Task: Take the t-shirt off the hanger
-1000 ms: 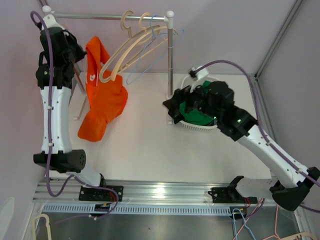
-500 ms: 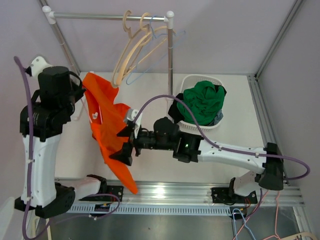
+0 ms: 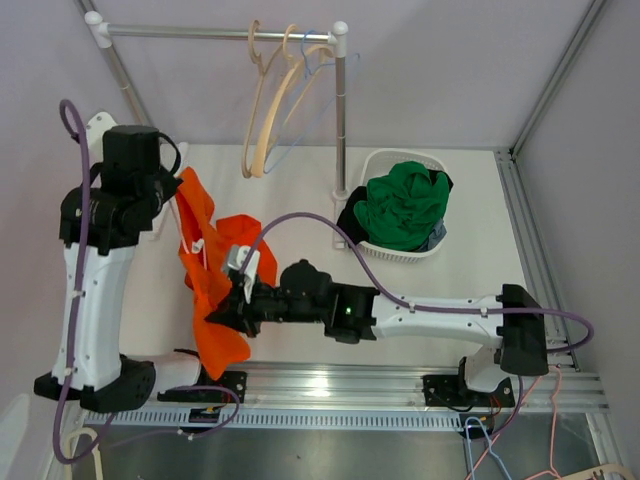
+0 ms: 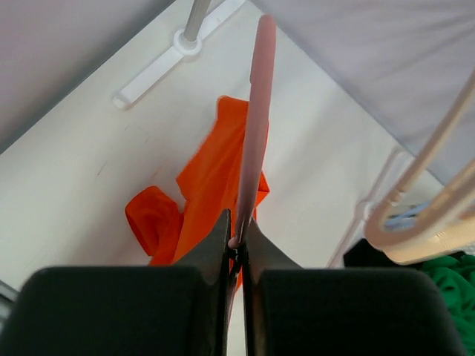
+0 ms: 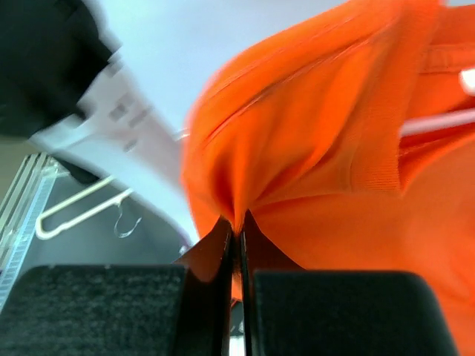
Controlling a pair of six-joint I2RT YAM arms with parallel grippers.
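Observation:
An orange t-shirt (image 3: 213, 280) hangs over the left side of the table on a pink hanger (image 4: 254, 126) whose hook rises from the cloth. My left gripper (image 4: 237, 245) is shut on that hook's end, above the shirt (image 4: 211, 193). From the right, my right gripper (image 3: 222, 308) reaches across the table and is shut on a fold of the orange t-shirt (image 5: 334, 170) near its lower part; the cloth bunches between the tips (image 5: 237, 230). A thin pink bar of the hanger (image 5: 438, 122) shows inside the neckline.
A rail (image 3: 215, 32) at the back carries several bare hangers (image 3: 275, 100) on its post (image 3: 342, 110). A white basket (image 3: 372, 245) holding green clothing (image 3: 405, 205) stands at the back right. The aluminium frame edge (image 3: 330, 385) runs along the near side.
The left arm has brought the hanger with the shirt off the rail and down to the left. The right arm swung from the basket across to the shirt and shut on its cloth.

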